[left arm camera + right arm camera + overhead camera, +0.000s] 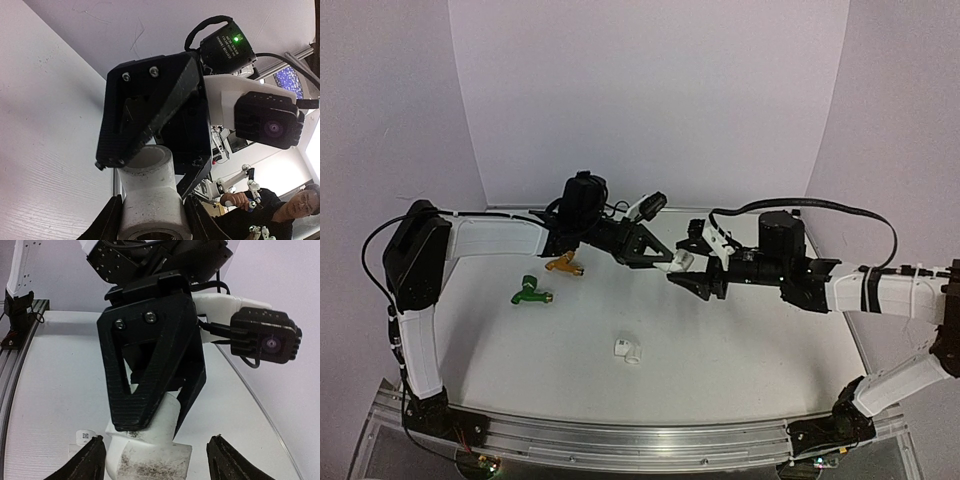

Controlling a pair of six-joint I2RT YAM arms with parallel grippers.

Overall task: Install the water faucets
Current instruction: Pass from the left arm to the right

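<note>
Two grippers hung nose to nose above the table's middle. Left gripper [665, 261] [152, 226] was pinched on a white pipe fitting [678, 262] [150, 197] [150, 455], fingers pressed vs. its sides, one open bore facing the left wrist cam. Right gripper [688, 266] [157, 460] faced it head-on w/ jaws spread, one finger either side of that same fitting. The right wrist view showed a small gap on each side, so no grip there.

Counts: 2 faucets, 2 white fittings, 2 arms.

Second white fitting [628, 350] lay alone on the table [750, 340], nearer the arm bases, well apart from both grippers.

Both faucets lay on the table to the left of the grippers, near the left forearm, neither touched. Orange-yellow faucet [565, 264] was the nearer to the left gripper, long axis approx. left-right across the table. Green faucet [532, 292] lay near it, further left & closer to the bases. Its long axis was also approx. left-right, and its brass-coloured end seemed to point right. Which way the orange-yellow one's spout pointed was too small to tell.
</note>
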